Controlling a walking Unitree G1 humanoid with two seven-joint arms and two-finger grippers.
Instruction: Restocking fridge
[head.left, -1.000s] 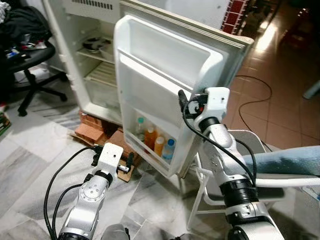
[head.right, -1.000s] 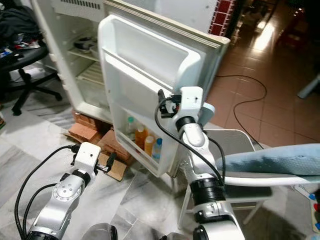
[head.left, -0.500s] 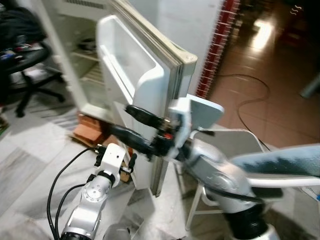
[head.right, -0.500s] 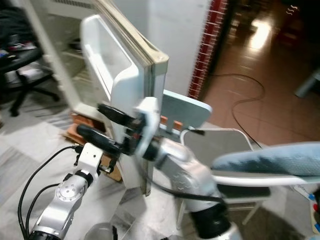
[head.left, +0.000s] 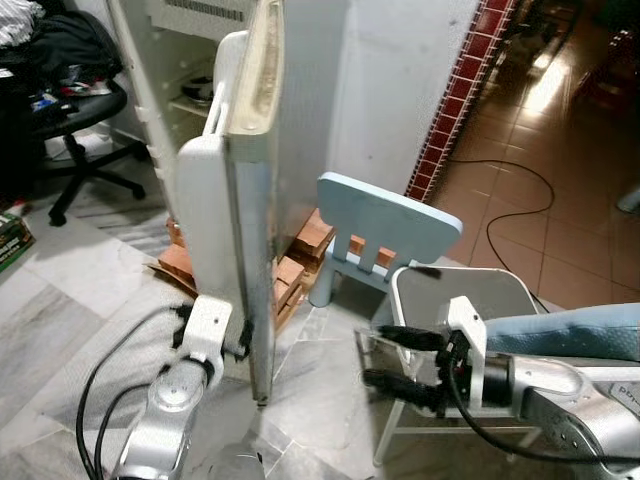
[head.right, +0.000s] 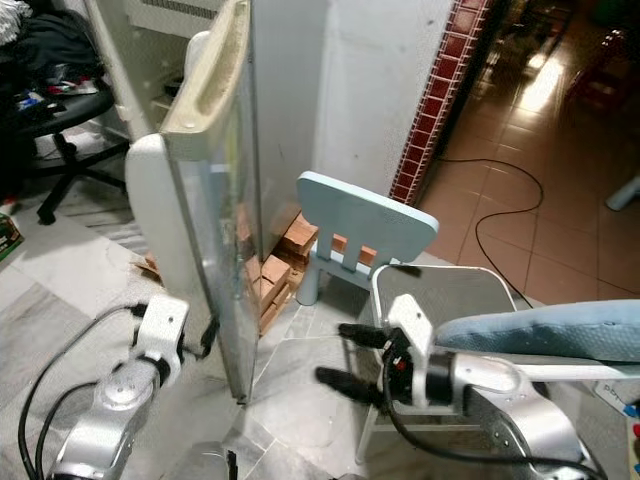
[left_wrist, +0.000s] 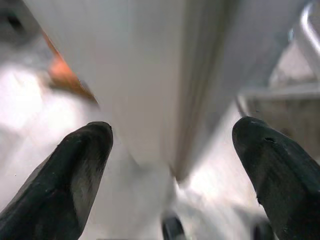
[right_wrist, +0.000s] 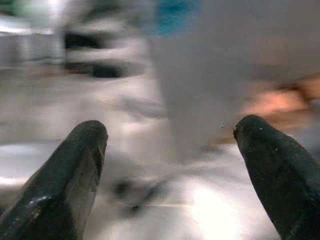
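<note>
Marble floor (head.left: 60, 300), fridge door (head.left: 240, 200) upright, edge-on

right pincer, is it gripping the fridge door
No, the right pincer hangs open in the air beside the fridge door, apart from it, in front of the grey stool.

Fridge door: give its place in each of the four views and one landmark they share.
Left eye: fridge door edge-on, left of centre.
Right eye: edge-on, left of centre.
Left wrist: pale door edge close between the left hand's fingers.
Right wrist: too blurred to tell.
Shared landmark: light blue chair, right of the door in both eye views.
</note>
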